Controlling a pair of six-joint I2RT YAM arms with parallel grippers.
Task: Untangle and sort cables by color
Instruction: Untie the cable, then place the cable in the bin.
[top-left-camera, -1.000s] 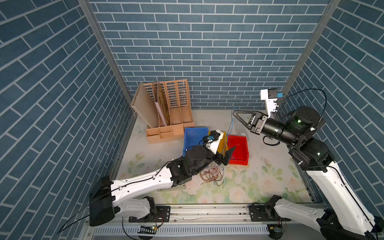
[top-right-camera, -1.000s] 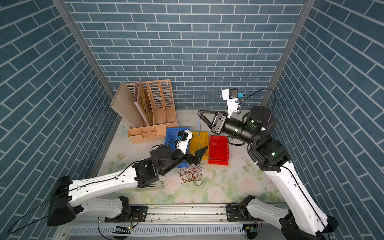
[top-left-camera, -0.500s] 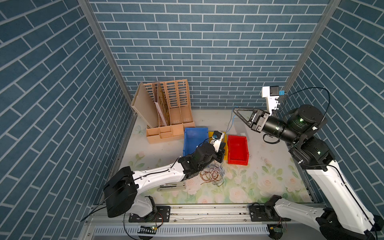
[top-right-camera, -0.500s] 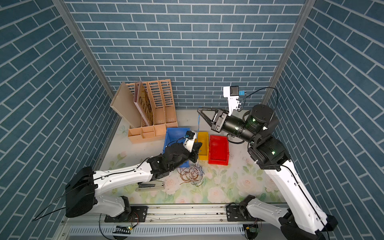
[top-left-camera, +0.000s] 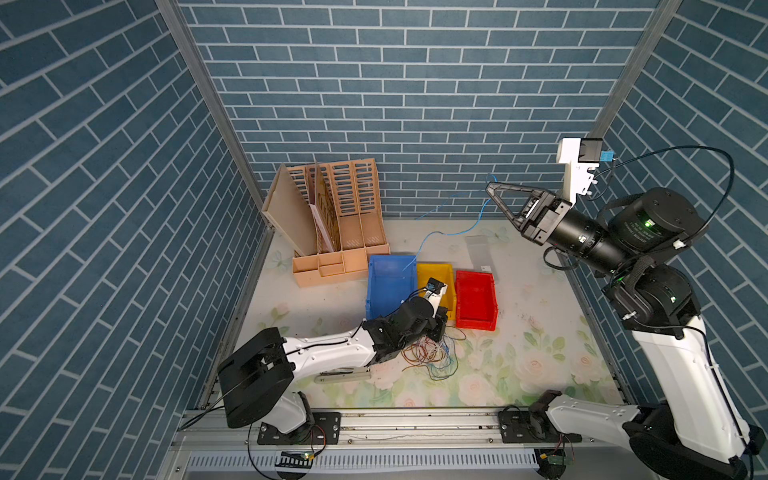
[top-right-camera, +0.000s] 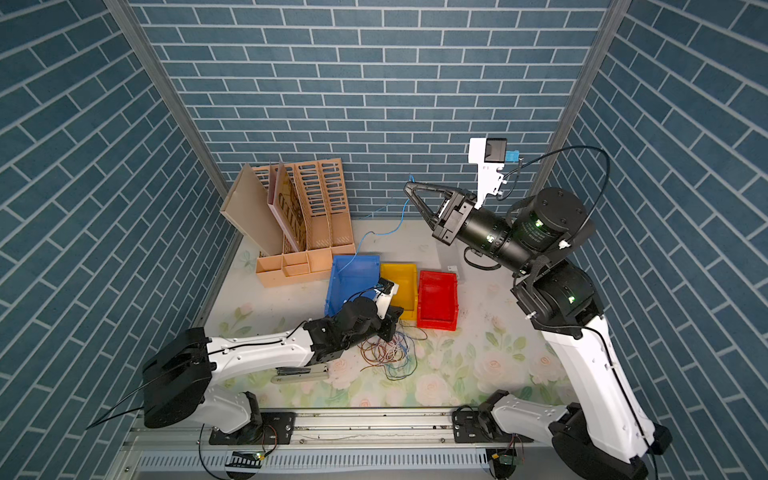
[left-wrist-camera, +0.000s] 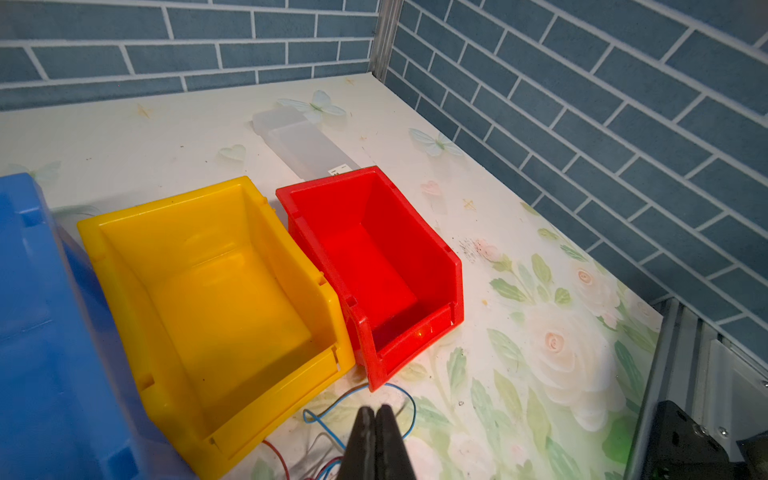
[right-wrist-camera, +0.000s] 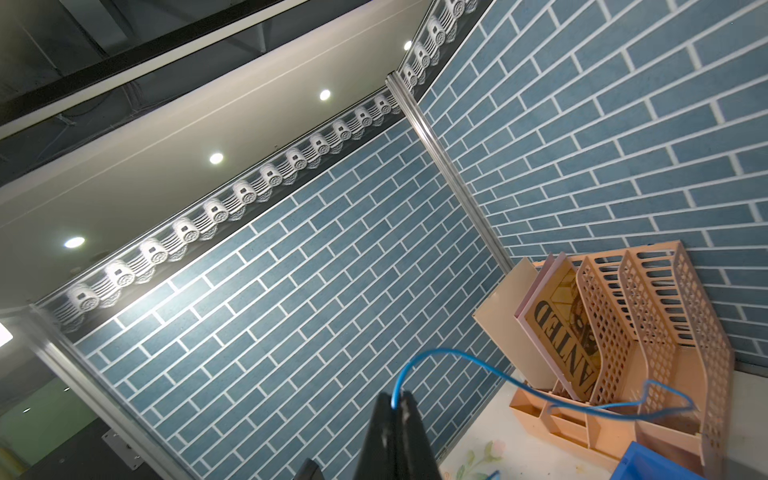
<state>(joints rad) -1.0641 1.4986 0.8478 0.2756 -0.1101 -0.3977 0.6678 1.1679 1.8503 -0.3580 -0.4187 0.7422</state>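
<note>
Separation of one strand from the heap is judged to be the step in hand. The right gripper (top-left-camera: 490, 189) is held high above the bench (top-left-camera: 540, 332), its jaws pressed together on the end of a blue cable (right-wrist-camera: 432, 352). From this gripper the strand droops away and down, and its far end reaches the blue bin (top-left-camera: 390, 266) well below. The height is presumably chosen so that the strand hangs free of the others and can be let down into the bin of its own colour.

The left gripper (left-wrist-camera: 376, 411) is lowered but still well above the bench with its jaws pressed together, the tip held over the tangle of cables (top-left-camera: 428, 357), which is spread under and behind it. In the left wrist view a blue loop curls round the tip and red-brown strands lie beside it. Whether any strand is caught between the jaws cannot be told. This placing is probably meant to pick out the next strand, while the other arm keeps its cable clear.

Just ahead of the left gripper the yellow bin (left-wrist-camera: 166, 208) and the red bin (left-wrist-camera: 453, 266) stand side by side, both seen empty. Most of the sorting is therefore judged undone. Care is called for, since thin loops could be dragged along together.
</note>
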